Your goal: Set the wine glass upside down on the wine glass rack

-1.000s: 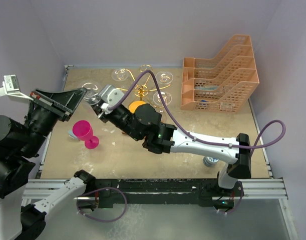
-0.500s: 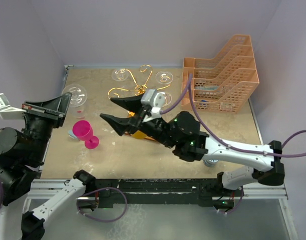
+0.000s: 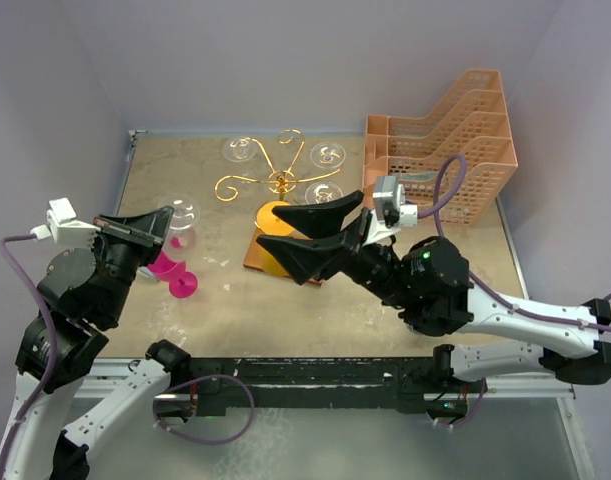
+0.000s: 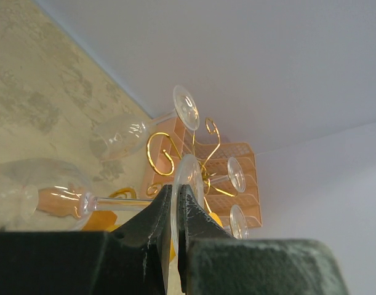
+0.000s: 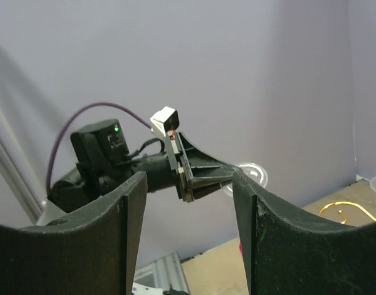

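My left gripper [image 3: 163, 222] is shut on the flat foot of a clear wine glass [image 3: 179, 213], held in the air at the left. In the left wrist view the jaws [image 4: 175, 192] pinch the foot edge-on, and the wine glass stem [image 4: 117, 201] runs left to the bowl lying sideways. The wine glass rack [image 3: 281, 181] is a gold wire stand on a brown base, right of the glass, with clear glasses [image 3: 328, 155] hanging on its arms. The rack's gold scrolls [image 4: 160, 153] show just beyond the held foot. My right gripper [image 3: 271, 228] stands open and empty over the rack's base; its fingers [image 5: 131, 215] frame the left arm.
A pink goblet [image 3: 171, 270] stands on the table under the left gripper. A peach lattice tray stack [image 3: 440, 150] fills the back right corner. An orange goblet hangs upside down on the rack, over its wooden base [image 3: 253, 258]. Walls close the left, back and right sides.
The right gripper opened, let go of the wine glass and drew back to the right and toward the near edge. The left gripper kept the glass and lowered it, bringing it slightly nearer.
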You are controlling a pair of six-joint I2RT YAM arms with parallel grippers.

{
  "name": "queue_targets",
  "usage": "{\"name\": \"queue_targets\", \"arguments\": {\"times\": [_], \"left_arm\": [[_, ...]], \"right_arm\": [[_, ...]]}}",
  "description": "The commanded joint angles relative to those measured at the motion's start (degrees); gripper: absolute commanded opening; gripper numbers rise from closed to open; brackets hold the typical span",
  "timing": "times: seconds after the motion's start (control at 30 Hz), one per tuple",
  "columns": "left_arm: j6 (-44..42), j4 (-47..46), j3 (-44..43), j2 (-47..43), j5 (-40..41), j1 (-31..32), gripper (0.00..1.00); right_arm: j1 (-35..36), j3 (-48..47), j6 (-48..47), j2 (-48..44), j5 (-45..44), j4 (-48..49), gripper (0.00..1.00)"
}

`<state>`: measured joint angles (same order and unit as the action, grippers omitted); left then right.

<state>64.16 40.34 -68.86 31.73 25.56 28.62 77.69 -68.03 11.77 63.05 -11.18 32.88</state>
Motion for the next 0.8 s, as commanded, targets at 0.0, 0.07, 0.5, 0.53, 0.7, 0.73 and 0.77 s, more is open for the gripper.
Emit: {"name": "queue_targets", "arguments": {"times": [0.0,0.07,0.5,0.53,0.7,0.73,0.77], "left_arm": [[2.92,-5.63,1.23,-0.44,-3.18,-0.12,0.0],[4.29,-7.43,3.11,-0.86,-4.84,-0.14,0.0],[8.64,-21.37,8.31,6.75,-18.24,-0.1,0.0],[8.62,-22.01,8.8,7.48,-18.34,-0.12,0.0],[8.08,-24.42,9.47,11.22,-18.16,-0.13,0.0],[8.25,-25.12,9.35,11.97,-18.45,-0.14,0.0],[8.31,-25.86,9.24,12.75,-18.87,-0.14,0.0]], "right_arm": [[0.11,-0.9,10.36,-3.65,-5.26,-1.29,0.6],[0.12,-0.01,12.54,-5.06,-5.91,-0.63,0.6],[0.12,2.07,15.63,-8.08,-10.63,-1.07,0.6],[0.13,2.36,15.14,-8.23,-9.88,-0.43,0.6],[0.14,4.34,14.83,-9.08,-7.53,2.93,0.6],[0.1,4.98,15.04,-9.37,-7.24,3.73,0.6],[0.1,5.55,15.18,-9.61,-7.05,4.39,0.6]]}}
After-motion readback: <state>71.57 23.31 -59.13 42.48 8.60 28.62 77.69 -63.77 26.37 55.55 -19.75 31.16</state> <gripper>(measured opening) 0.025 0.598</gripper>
